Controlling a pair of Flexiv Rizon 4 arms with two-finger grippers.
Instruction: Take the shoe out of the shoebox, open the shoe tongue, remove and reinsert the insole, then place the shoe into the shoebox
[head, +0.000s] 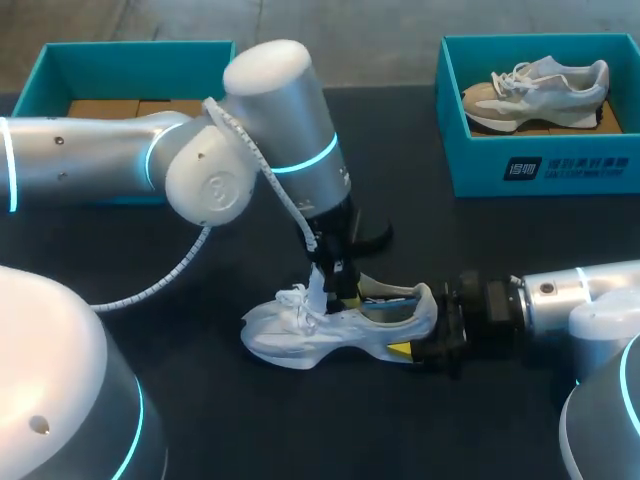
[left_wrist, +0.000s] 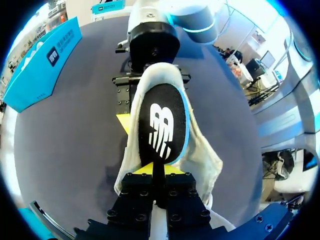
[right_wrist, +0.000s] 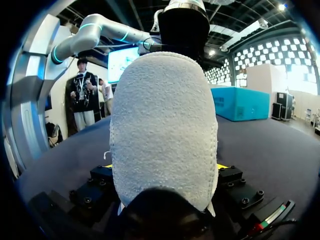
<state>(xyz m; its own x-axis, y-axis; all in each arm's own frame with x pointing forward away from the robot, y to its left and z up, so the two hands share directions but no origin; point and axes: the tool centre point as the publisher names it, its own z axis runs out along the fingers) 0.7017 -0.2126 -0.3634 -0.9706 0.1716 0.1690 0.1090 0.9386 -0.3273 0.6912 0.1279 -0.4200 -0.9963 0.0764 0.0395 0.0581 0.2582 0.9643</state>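
A white sneaker (head: 300, 335) lies on the dark table's middle, toe to the left. My left gripper (head: 335, 283) comes down over its opening. In the left wrist view this gripper (left_wrist: 159, 170) is shut on the front end of the black insole (left_wrist: 162, 122), which bears a white logo and lies along the shoe's opening. My right gripper (head: 420, 338) comes in from the right and clasps the heel from both sides. In the right wrist view the heel (right_wrist: 165, 125) fills the space between the fingers of that gripper (right_wrist: 165, 167).
A teal shoebox (head: 60, 70) stands at the back left, partly behind my left arm. Another teal shoebox (head: 545, 165) at the back right holds a grey and beige sneaker (head: 535, 90).
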